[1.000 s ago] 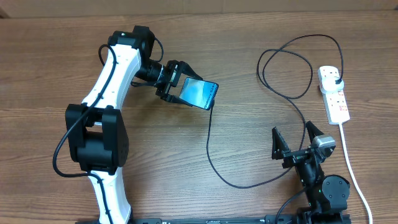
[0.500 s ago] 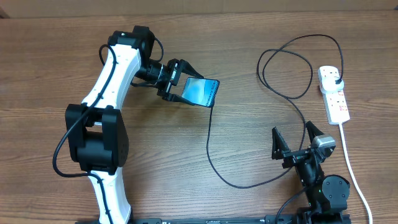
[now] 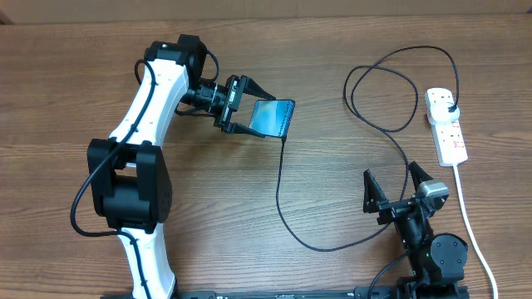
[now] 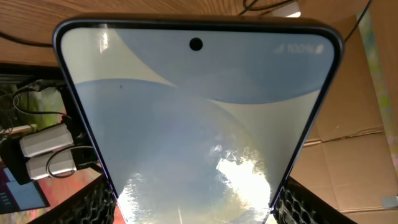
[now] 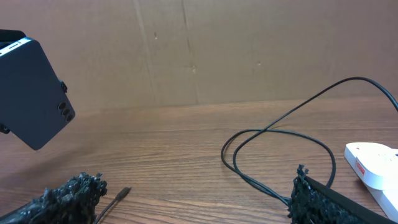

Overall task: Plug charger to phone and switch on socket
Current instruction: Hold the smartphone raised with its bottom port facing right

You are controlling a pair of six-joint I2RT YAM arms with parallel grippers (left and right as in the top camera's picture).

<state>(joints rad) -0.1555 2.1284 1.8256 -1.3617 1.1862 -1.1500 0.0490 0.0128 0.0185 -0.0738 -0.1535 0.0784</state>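
Note:
My left gripper [image 3: 259, 112] is shut on the phone [image 3: 274, 117] and holds it tilted above the table. The lit screen fills the left wrist view [image 4: 199, 118], with the fingers [image 4: 196, 211] at its sides. The phone's dark back shows in the right wrist view [image 5: 34, 99]. The charger's black cable [image 3: 279, 199] runs from its plug in the socket [image 3: 446, 126] in loops across the table. Its small tip [image 5: 123, 192] lies loose on the wood, apart from the phone. My right gripper [image 3: 392, 184] is open and empty, the cable passing beside its right finger [image 5: 193, 200].
The socket's thick white cord [image 3: 470, 224] runs down the right side past the right arm's base. The socket's end shows at the right of the right wrist view [image 5: 373, 165]. A cardboard wall [image 5: 199, 50] stands behind the table.
My left gripper has raised and turned the phone, which now stands steeper and a little further right and back. The right arm and the cable have not moved.

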